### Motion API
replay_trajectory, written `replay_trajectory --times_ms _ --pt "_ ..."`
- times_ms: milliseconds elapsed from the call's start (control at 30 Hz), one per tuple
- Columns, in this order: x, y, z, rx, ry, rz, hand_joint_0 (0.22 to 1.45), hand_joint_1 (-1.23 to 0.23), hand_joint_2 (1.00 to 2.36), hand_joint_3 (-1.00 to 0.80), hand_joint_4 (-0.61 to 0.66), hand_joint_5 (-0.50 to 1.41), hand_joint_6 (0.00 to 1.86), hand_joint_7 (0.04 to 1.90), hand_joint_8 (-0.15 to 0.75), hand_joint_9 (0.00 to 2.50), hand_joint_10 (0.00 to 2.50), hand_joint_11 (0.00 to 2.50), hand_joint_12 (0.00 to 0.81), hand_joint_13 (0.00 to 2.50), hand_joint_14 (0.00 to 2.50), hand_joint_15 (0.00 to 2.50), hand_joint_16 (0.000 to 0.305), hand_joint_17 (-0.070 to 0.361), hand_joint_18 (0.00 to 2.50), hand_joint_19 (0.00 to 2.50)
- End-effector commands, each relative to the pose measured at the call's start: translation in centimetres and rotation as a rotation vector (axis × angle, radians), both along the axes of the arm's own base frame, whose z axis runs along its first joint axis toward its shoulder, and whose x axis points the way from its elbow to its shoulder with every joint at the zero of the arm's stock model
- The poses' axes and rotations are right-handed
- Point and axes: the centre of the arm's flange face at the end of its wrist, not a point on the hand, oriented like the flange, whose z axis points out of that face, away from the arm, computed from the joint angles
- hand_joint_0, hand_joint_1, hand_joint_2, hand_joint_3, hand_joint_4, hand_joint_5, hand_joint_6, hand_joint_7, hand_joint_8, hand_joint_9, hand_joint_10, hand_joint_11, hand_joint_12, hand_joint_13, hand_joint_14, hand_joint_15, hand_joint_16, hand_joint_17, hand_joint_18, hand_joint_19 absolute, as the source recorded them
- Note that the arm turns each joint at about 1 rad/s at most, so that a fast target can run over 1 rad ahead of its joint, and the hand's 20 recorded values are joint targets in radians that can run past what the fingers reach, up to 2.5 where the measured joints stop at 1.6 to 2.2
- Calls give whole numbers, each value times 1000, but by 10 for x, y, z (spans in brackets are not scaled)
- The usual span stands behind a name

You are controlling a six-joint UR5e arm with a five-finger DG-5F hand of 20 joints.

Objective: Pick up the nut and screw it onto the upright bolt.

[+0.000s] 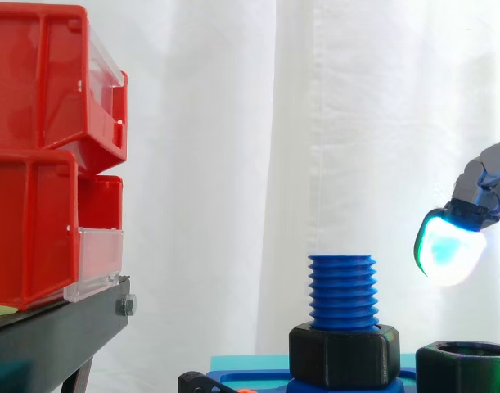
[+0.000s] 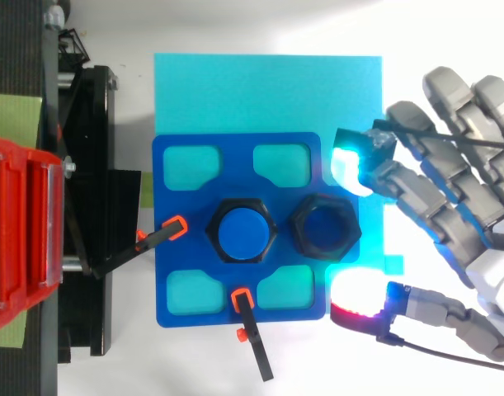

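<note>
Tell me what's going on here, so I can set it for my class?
A robot hand hovers at the right of a blue plate, fingers open and holding nothing. A loose black nut sits on the plate beside the upright blue bolt, untouched. A second black nut already sits around the bolt's base.

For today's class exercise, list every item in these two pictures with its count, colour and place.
Bolt: one, blue, upright on the plate.
Fitted nut: one, black, round the bolt's base.
Loose nut: one, black, right of the bolt.
Plate: one, blue, on the sheet.
Sheet: one, cyan, beneath it.
Clamps: two, black and orange, at plate edges.
Bins: two, red, stacked on the stand.
Stand: one, black, left.
Curtain: one, white, behind.
Hand: one, grey, open, far right.
</note>
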Motion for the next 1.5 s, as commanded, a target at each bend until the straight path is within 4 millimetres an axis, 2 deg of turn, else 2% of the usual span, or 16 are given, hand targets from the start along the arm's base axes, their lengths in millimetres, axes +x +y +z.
replay_trajectory --times_ms 0,167,633,867,1033,1467 --pt "1 4 2 -2 -10 -26 410 -588 1000 -500 218 -266 502 800 292 216 0 69 417 61 0 0 53 119 0 0" --pt "4 15 -15 -3 5 -56 409 -579 1000 -500 220 -265 502 799 294 213 0 57 418 62 0 0 53 120 0 0" --pt "16 26 -21 2 -10 -35 398 -524 1000 -500 243 -250 502 815 303 217 0 62 422 62 0 0 54 122 0 0" --pt "16 26 -22 -1 -9 -32 350 -520 1000 -500 256 -248 502 817 323 210 0 60 447 52 0 0 59 133 0 0" --pt "17 26 -29 -8 2 -32 344 -523 1000 -500 256 -248 502 818 323 196 0 47 450 48 0 0 60 135 0 0" --pt "15 18 -31 -28 37 -39 336 -572 1000 -500 263 -246 502 819 327 199 0 51 454 55 0 0 61 137 0 0"
